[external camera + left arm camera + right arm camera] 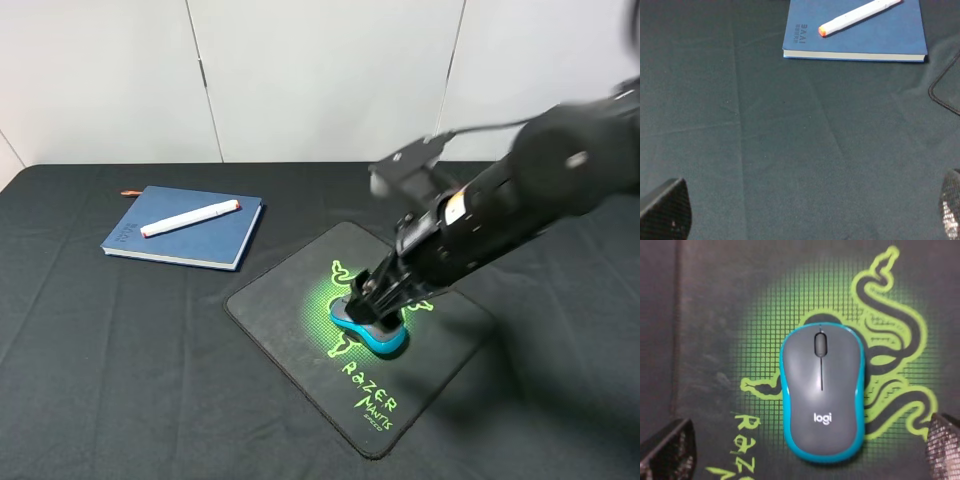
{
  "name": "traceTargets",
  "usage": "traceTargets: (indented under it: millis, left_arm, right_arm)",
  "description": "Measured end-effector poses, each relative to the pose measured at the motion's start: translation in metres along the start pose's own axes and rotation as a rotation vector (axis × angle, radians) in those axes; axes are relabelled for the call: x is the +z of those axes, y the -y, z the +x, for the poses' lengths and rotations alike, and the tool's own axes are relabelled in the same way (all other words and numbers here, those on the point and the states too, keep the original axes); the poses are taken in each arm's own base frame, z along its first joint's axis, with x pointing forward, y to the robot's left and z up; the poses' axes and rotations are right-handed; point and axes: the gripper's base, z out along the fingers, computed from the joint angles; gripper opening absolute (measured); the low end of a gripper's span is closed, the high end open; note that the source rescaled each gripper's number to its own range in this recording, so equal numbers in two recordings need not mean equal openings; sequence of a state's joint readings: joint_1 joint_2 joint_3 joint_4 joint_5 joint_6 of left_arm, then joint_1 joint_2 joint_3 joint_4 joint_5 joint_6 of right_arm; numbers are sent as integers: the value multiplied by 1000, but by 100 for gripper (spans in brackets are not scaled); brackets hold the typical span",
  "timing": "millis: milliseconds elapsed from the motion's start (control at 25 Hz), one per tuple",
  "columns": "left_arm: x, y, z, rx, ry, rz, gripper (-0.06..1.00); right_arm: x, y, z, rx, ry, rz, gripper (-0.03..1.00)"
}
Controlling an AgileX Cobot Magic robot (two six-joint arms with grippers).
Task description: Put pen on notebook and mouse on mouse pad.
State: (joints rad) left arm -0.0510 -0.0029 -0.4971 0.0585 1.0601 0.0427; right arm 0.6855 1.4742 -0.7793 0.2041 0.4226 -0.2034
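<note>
The white pen (190, 218) with orange-red tips lies diagonally on the blue notebook (215, 245) at the back left; the left wrist view also shows the pen (860, 16) on the notebook (890, 37). The grey mouse (370, 328) with blue sides rests on the green logo of the black mouse pad (280, 320). My right gripper (375, 298) hovers just over it, open. In the right wrist view the mouse (821, 390) lies between the spread fingers (667, 450), untouched. My left gripper (807, 210) is open over bare cloth, away from the notebook.
Everything sits on a table covered in black cloth (120, 380), with a white wall behind. The right arm (540, 190) reaches in from the upper right across the pad's far corner. The left arm does not show in the high view.
</note>
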Motion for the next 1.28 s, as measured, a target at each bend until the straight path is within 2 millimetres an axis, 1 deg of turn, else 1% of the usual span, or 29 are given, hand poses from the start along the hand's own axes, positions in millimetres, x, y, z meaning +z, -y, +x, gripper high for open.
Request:
traceTargets:
  millis: [160,280,440,520,680,920,960,1120,1200,1280]
  left_arm:
    - [0,0,0,0,0,0,98]
    - [0,0,0,0,0,0,98]
    - [0,0,0,0,0,0,98]
    - [0,0,0,0,0,0,98]
    - [0,0,0,0,0,0,98]
    - [0,0,0,0,0,0,98]
    - [0,0,0,0,0,0,98]
    - [0,0,0,0,0,0,98]
    - [0,0,0,0,0,0,98]
    - [0,0,0,0,0,0,98]
  right_arm:
    - [-42,-3,-4,-46,103,12,100]
    - [-76,-6,-2,-59,183,14,100]
    - [-113,-10,8,-39,239,3,100]
    - [-130,-12,17,-27,247,-7,100]
    - [-158,-16,38,-17,234,-24,100]
    - [-192,-22,72,-34,191,-43,100]
    - [-201,-23,76,-39,193,-46,100]
    - [-226,-25,85,-46,213,-48,100]
    - [-233,-25,89,-50,206,-40,100]
    - [-234,-24,93,-56,190,-22,100]
